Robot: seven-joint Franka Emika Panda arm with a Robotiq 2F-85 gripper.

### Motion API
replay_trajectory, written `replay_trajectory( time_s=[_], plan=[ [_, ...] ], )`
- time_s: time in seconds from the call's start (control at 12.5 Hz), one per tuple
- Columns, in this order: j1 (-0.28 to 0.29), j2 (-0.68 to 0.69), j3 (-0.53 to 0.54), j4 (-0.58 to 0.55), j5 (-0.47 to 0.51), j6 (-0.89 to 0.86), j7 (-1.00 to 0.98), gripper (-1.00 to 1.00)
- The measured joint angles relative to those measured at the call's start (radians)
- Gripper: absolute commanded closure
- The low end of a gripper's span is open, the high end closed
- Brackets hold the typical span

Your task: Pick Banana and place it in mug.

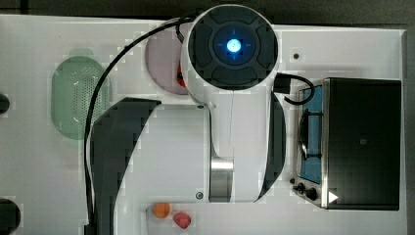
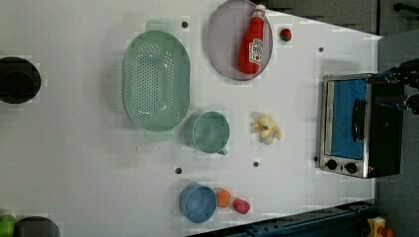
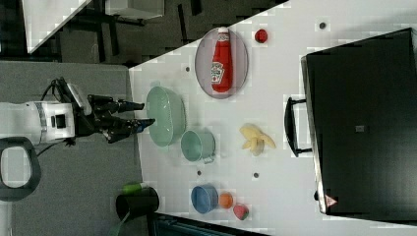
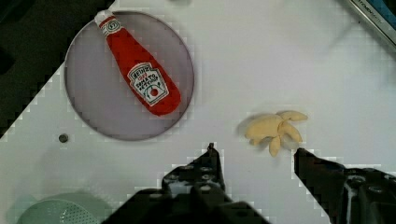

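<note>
Four camera views of one white tabletop (image 2: 89, 168). Top view: the robot arm (image 1: 232, 98) covers the middle; a pale green basket (image 1: 78, 98) lies toward the top view's left and a small oven (image 1: 359, 142) toward the top view's right. Left view: the banana (image 2: 267, 128) lies on the tabletop between the teal mug (image 2: 211, 132) and the oven, apart from both; a ketchup bottle (image 2: 252, 42) rests on a grey plate (image 2: 225, 42), and a blue cup (image 2: 197, 202) sits beside an orange fruit (image 2: 223, 198) and a red piece (image 2: 241, 206). Right view: the tool (image 3: 140, 113) hangs high above the tabletop, seen at the right view's left, jaws apart and holding nothing. Wrist view: the two fingers (image 4: 208, 168) stand wide, the banana lying near the gap between their tips, untouched.
</note>
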Motion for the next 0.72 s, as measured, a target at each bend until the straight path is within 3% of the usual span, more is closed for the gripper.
replay_trajectory(
  time_s=[0.24,0.48,0.72],
  plan=[
    [0.004,-0.299,-0.054,-0.249,-0.003,-0.249,0.005,-0.99],
    [-0.005,-0.499,-0.079,-0.257,-0.015,-0.237,0.008,-1.00],
    [-0.012,-0.525,-0.071,-0.257,-0.009,-0.092,-0.014,-1.00]
  ],
)
